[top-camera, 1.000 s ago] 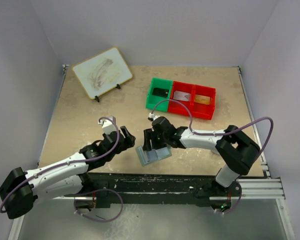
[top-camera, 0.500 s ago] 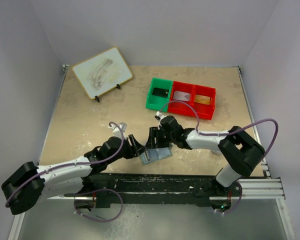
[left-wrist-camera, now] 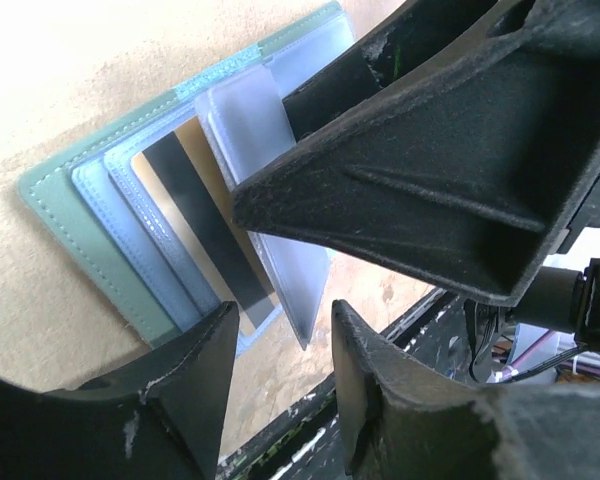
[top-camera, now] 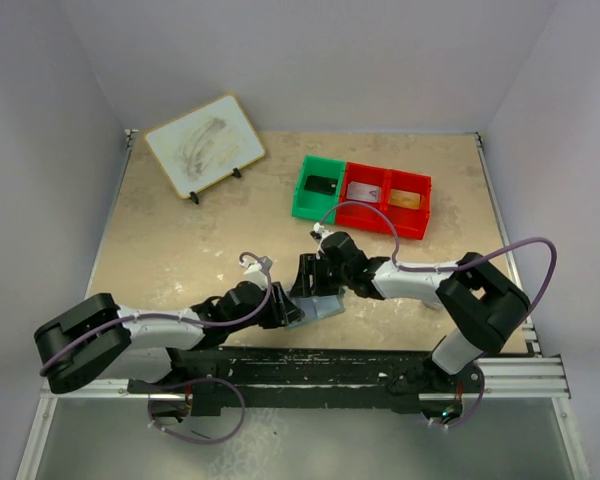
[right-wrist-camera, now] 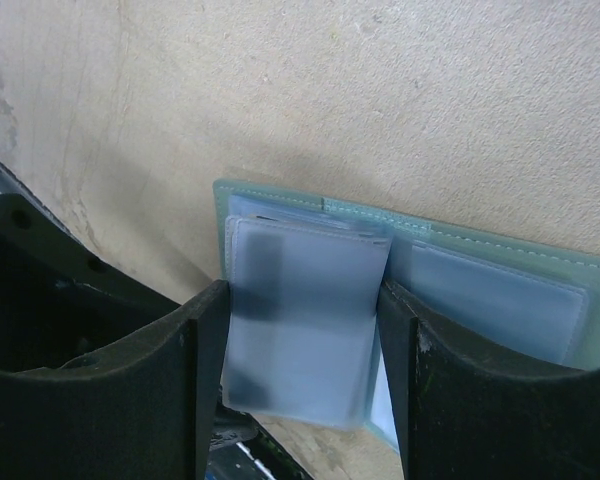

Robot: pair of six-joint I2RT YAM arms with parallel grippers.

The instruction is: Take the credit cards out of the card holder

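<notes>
The card holder lies open near the table's front edge, grey-green outside with pale blue sleeves inside. A gold credit card with a black stripe sits in one sleeve. My right gripper is shut across the width of a frosted plastic sleeve and holds it lifted off the others; its big black finger crosses the left wrist view. My left gripper is at the holder's left edge. Its jaws are open, and the lifted sleeve's corner hangs between the fingertips without touching them.
A green bin and two joined red bins at the back right each hold a card. A white board on a stand is at the back left. The black rail of the table's near edge runs just below the holder.
My left arm has swung right and low until its gripper reaches the card holder, and its jaws have narrowed. The right gripper shifted slightly right and kept its hold.
</notes>
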